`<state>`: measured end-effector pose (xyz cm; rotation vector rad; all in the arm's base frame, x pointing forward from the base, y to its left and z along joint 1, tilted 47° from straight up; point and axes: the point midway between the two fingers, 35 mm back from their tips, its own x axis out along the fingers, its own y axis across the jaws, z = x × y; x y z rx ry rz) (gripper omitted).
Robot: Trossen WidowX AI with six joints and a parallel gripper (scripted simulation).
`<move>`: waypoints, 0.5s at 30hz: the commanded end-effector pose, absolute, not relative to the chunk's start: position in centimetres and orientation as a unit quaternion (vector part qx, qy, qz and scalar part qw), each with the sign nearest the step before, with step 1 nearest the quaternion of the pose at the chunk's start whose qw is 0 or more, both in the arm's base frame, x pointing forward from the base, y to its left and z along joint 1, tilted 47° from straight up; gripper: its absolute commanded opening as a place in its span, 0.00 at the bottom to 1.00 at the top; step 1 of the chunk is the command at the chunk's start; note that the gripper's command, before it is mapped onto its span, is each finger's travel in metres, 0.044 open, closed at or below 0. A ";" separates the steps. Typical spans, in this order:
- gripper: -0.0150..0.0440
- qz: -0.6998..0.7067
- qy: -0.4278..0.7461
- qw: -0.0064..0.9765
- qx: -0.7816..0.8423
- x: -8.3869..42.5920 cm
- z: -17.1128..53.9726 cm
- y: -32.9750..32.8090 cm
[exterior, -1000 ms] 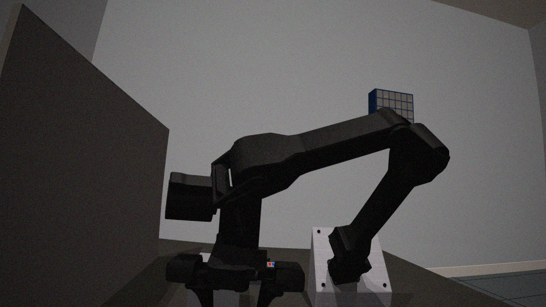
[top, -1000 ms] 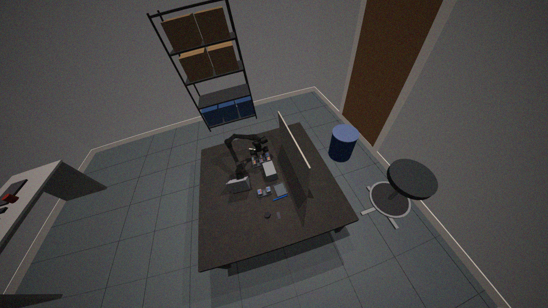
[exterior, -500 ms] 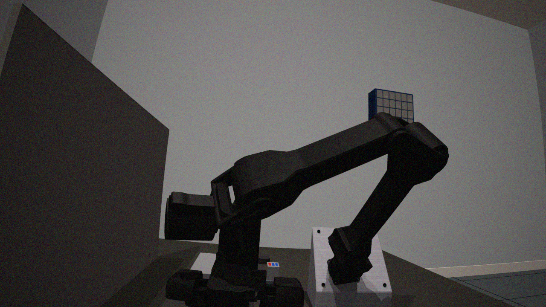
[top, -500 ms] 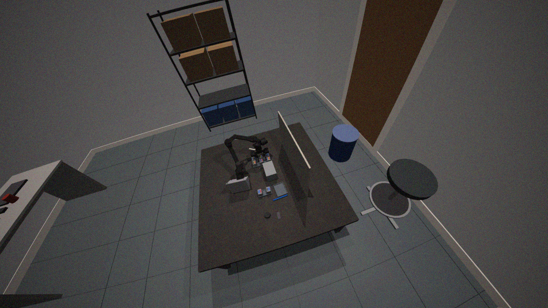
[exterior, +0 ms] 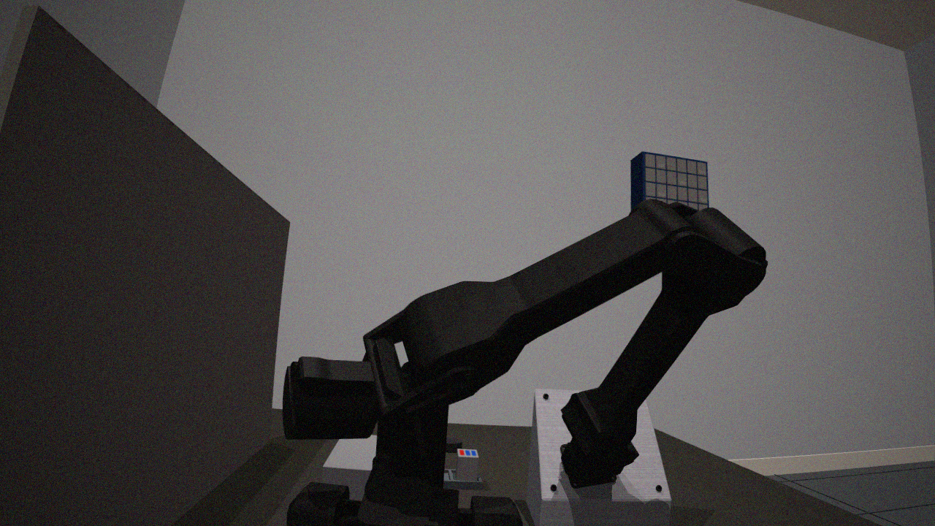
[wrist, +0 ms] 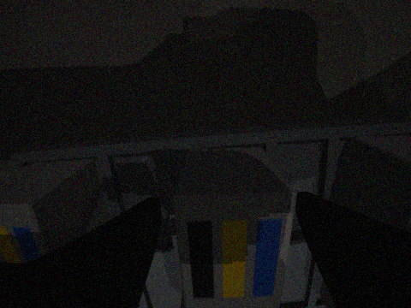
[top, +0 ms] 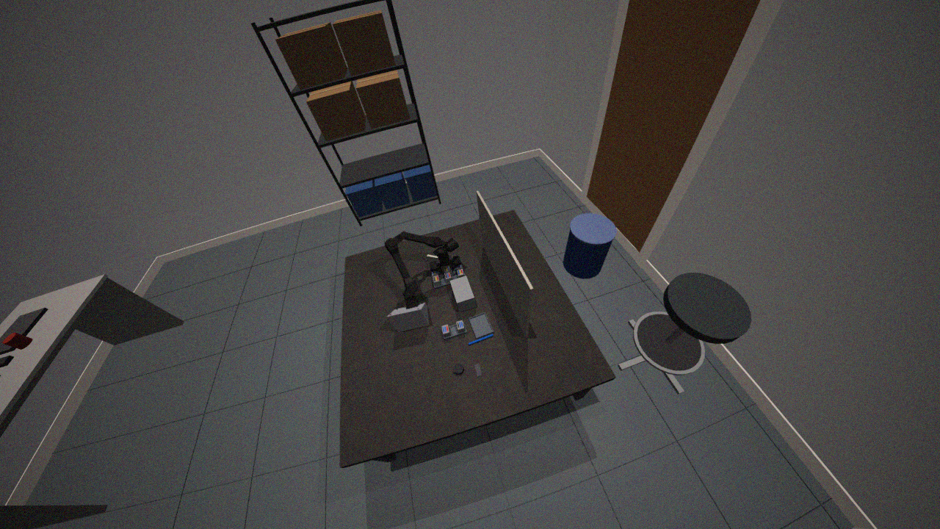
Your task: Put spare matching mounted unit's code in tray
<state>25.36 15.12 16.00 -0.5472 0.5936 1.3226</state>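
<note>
I have the claw released, its fingers parted and nothing gripped. It hangs low over the far rack on the worktop.

The block with black, yellow and blue stripes stands in that rack, between the fingers in my wrist view, one to its left and one to its right. I judge this to be the spare I'm after, though I can't read the mounted unit's code from here to confirm it. From above, the claw and its neighbours leave me unable to pick it out.

The next move turns on that alignment. The block's striped face looks longer from near to far, in line with the stripes, so closing left to right should pinch it across its narrower width. I can't tell whether the fingers are deep enough yet. A striped neighbour sits to the left, close to the left finger, so I would keep any sideways correction small.

What I take to be the tray lies to the near right, beyond the pale box. After gripping, I would want a straight lift before carrying the block over that box.
</note>
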 end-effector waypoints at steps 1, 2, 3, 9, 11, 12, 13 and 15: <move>0.76 0.596 0.271 0.715 -0.246 25.3 15.8 15.2; 0.76 0.596 0.271 0.715 -0.246 25.3 15.8 15.2; 0.76 0.596 0.271 0.715 -0.246 25.3 15.8 15.2; 0.54 0.597 0.269 0.714 -0.247 25.3 15.9 15.2; 0.48 0.597 0.269 0.714 -0.247 25.3 15.9 15.2; 0.47 0.597 0.269 0.714 -0.247 25.3 15.9 15.2; 0.46 0.597 0.269 0.714 -0.247 25.3 15.9 15.2; 0.44 0.597 0.269 0.714 -0.247 25.3 15.9 15.2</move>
